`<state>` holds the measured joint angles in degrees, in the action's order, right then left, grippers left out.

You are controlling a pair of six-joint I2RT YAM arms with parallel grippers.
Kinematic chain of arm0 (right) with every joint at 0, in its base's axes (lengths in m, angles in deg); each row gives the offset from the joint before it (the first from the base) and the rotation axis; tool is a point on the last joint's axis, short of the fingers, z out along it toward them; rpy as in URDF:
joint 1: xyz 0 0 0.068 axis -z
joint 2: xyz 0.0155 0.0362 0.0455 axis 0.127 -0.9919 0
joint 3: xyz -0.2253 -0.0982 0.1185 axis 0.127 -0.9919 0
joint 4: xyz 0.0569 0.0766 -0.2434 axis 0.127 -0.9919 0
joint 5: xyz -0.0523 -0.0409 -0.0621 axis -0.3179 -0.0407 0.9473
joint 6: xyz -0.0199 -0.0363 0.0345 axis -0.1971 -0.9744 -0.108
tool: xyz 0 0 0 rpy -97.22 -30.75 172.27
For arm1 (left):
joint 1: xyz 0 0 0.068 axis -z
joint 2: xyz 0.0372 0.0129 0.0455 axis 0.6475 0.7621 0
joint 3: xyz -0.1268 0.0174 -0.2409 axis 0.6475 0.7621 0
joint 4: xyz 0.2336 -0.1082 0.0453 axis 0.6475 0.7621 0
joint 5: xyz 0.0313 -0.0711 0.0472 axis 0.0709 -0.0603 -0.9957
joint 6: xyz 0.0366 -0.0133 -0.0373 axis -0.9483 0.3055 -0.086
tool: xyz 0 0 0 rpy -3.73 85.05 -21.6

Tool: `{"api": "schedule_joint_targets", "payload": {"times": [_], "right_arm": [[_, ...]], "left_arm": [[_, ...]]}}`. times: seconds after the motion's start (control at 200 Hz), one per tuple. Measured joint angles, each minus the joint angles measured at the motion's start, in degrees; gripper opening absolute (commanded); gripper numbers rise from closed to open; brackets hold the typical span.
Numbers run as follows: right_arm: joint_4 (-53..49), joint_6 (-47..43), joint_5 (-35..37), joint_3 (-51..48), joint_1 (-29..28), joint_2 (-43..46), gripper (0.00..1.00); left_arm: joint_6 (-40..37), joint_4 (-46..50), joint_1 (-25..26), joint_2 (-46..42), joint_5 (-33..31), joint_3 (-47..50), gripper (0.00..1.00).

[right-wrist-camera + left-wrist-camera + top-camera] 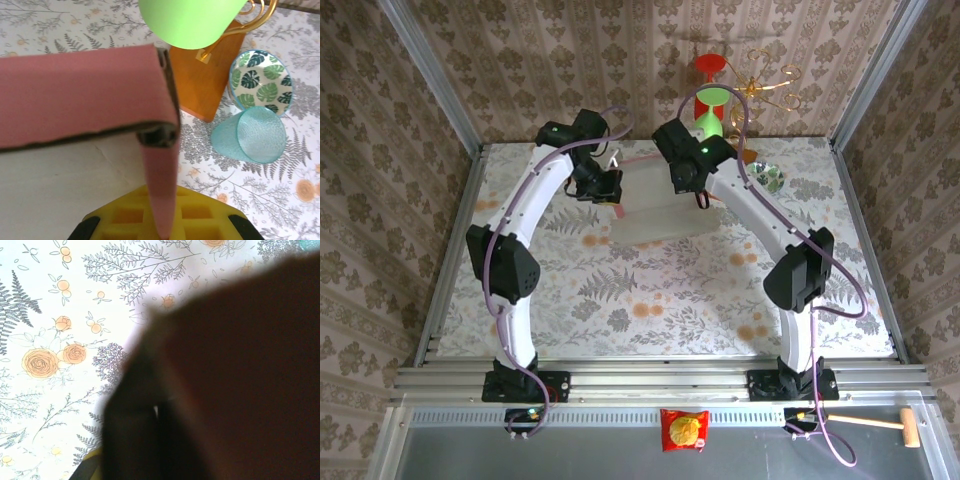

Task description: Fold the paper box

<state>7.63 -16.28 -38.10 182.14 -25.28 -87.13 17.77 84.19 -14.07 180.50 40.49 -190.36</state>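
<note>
The paper box (660, 215) lies part folded at the back middle of the table, pink outside and whitish inside. In the right wrist view its pink wall (75, 95) stands up over the whitish floor (60, 180). A narrow pink side flap (161, 185) runs down between the yellow pads, and my right gripper (162, 232) is shut on it at the box's right end (698, 192). My left gripper (605, 190) is at the box's left edge. In the left wrist view, dark blurred cardboard (240, 365) sits close to the lens, and the left gripper (156, 440) is shut on it.
Just to the right of the box's right end are a wooden board (207, 82), a leaf-pattern bowl (260, 80) and a teal glass (252, 135), and behind the box is a green cup (190, 20) on a gold stand (770, 85). A snack packet (684, 430) and a wooden hammer (880, 424) lie on the near ledge.
</note>
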Motion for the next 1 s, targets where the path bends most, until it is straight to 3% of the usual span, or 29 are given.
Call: {"api": "schedule_joint_targets", "payload": {"times": [0.265, 0.735, 0.995], "right_arm": [[-4.2, 1.7, 7.1, 2.0, -1.9, -1.2, 0.0], [-5.7, 0.6, 2.6, 5.8, -1.5, -1.5, 0.0], [-7.9, 1.3, 0.8, 6.9, -1.6, -1.7, 0.0]], "left_arm": [[2.5, -0.5, 1.9, 0.1, -1.4, -0.1, 0.0], [3.9, -0.9, 1.4, 0.1, -2.3, 0.0, 0.0], [5.0, -4.6, 1.4, -0.3, -3.7, 2.7, 0.11]]}}
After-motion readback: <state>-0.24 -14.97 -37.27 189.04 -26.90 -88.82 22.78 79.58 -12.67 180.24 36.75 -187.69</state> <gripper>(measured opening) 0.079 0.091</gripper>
